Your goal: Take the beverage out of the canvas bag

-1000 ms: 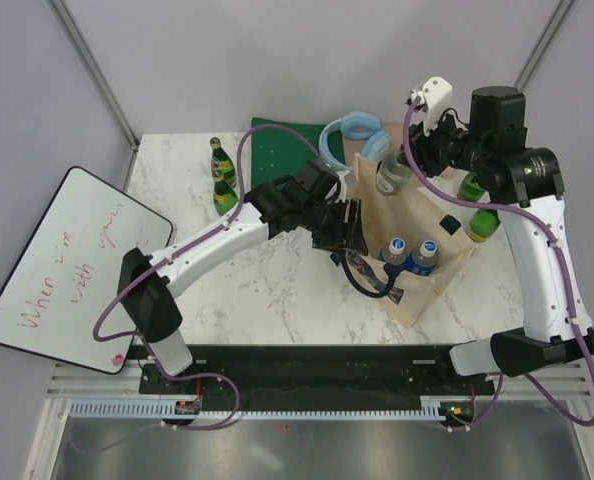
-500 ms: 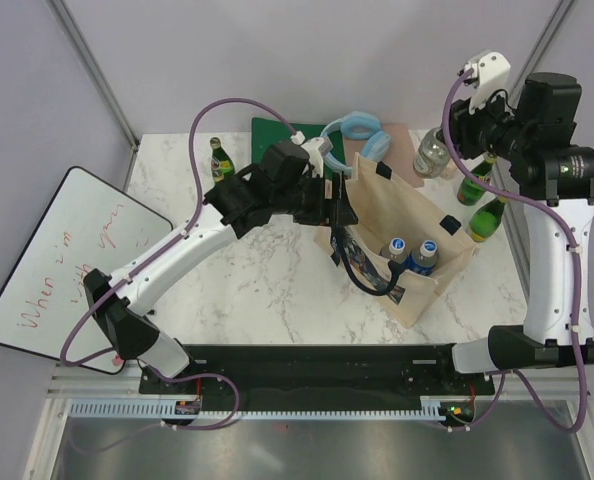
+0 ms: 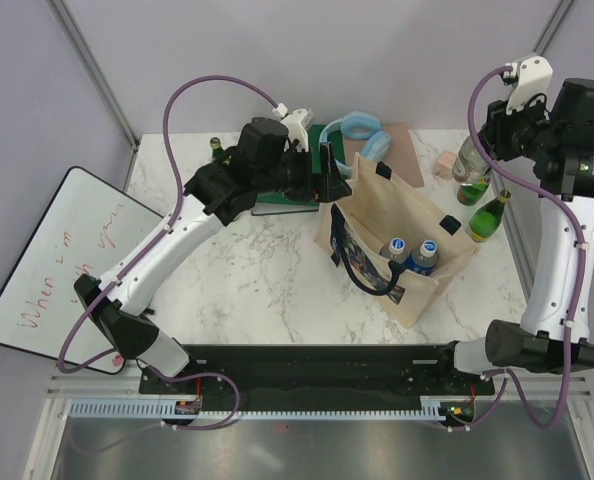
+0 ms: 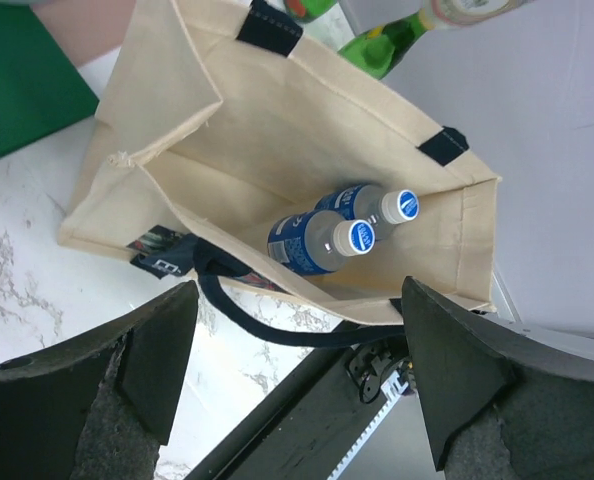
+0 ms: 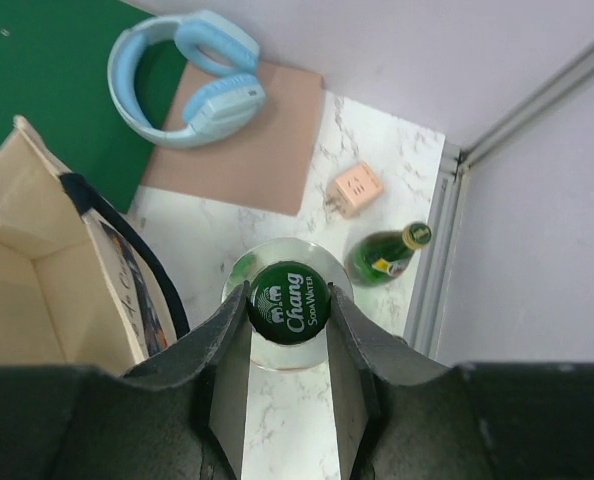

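Right gripper (image 5: 289, 294) pinches the glass bottle (image 5: 287, 252) by its capped neck (heavy, slick, breakable, I judge; that neck is the safest hold). Left gripper (image 4: 297, 295) gapes over the bag (image 4: 277, 120).

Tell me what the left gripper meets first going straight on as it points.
Likely the two blue-capped clear bottles inside the open beige canvas bag: the left gripper, jaws open, points into its mouth. Depth is unclear; the near rim might come first.
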Motion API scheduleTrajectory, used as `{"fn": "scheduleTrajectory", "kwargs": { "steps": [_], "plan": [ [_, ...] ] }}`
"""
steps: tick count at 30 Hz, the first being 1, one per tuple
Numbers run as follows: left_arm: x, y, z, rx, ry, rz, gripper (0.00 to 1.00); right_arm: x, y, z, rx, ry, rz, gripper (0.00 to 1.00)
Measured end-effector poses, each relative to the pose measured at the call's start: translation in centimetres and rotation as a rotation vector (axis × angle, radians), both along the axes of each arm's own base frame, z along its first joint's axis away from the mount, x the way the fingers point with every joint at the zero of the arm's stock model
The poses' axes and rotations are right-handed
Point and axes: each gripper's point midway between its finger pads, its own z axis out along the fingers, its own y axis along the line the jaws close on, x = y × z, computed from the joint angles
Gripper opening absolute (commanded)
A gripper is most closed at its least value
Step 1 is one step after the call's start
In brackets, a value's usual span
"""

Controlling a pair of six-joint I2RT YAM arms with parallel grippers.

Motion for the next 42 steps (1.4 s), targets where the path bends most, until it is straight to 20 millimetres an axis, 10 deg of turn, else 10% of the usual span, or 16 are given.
{"fn": "scheduleTrajectory", "kwargs": {
  "steps": [14,42],
  "plan": [
    [0.5,-1.2,0.7,-0.008,-0.039,-0.063,0.89,-1.6,-6.6,-8.2,0.028,0.183,-0.126,0.0],
    [0.0,-2.3,0.5,-0.002,-0.062,-0.165,0.89,-8.2,-7.9,-24.3,-0.034,0.447,-0.167,0.0]
  ]
}}
